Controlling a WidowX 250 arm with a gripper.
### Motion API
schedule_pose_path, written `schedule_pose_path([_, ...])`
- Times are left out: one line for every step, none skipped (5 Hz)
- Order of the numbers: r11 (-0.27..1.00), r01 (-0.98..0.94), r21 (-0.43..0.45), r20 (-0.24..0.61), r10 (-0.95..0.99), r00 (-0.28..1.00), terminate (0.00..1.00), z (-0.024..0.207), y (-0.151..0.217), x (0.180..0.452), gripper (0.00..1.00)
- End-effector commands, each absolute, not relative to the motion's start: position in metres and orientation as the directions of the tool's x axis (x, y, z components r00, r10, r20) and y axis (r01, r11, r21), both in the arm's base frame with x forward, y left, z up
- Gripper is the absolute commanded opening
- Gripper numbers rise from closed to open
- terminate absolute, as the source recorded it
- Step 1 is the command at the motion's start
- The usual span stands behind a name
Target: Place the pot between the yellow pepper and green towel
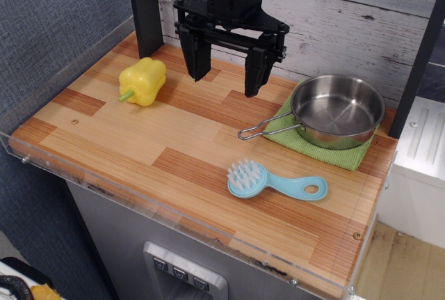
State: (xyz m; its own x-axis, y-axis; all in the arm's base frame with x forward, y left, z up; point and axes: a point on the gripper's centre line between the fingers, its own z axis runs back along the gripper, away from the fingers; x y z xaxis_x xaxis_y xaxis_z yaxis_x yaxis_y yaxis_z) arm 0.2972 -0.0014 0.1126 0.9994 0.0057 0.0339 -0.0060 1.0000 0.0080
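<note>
Observation.image looks down on a striped wooden desk (174,154) edged with clear plastic. At the upper left of the frame sits the glossy yellow plastic bell pepper (143,81), lobed, its short yellow-green stem pointing toward the left edge. To its right, in the upper middle, the black claw (227,70) hangs above bare wood with its two fingers spread wide apart and nothing between them; it touches neither the pepper nor anything else. Lower in the frame, right of centre, lies a light-blue plastic brush (275,182) with white bristles, well apart from the claw. At the right, the small shiny stainless-steel round pot (338,110) rests on top of the flat light-green textured towel (316,145), covering most of it, its thin wire-loop handle (264,128) reaching left past the cloth's edge over the wood.

As I judge it, the pot has yet to be picked up. A good grasp would likely bring the spread claw right and down over the near-left rim, where the handle joins, closing across the thin wall rather than on the springy wire. Lifting straight up first should keep the towel from dragging. The bare wood under the claw, between pepper and towel, looks like the right spot to set it down.
</note>
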Motion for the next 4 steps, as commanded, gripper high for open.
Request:
schedule_pose_path([1.000, -0.006, 0.008, 0.034, 0.006, 0.999, 0.00, 0.113, -0.001, 0.297, 1.00])
schedule_pose_path([1.000, 0.023, -0.007, 0.061, -0.023, 0.998, 0.00, 0.111, -0.012, 0.305, 1.00])
schedule_pose_path([0.987, 0.131, -0.092, 0.080, -0.124, 0.989, 0.00, 0.093, -0.035, 0.327, 1.00])
schedule_pose_path([0.963, 0.239, -0.126, 0.095, -0.228, 0.969, 0.00, 0.080, -0.066, 0.347, 1.00])
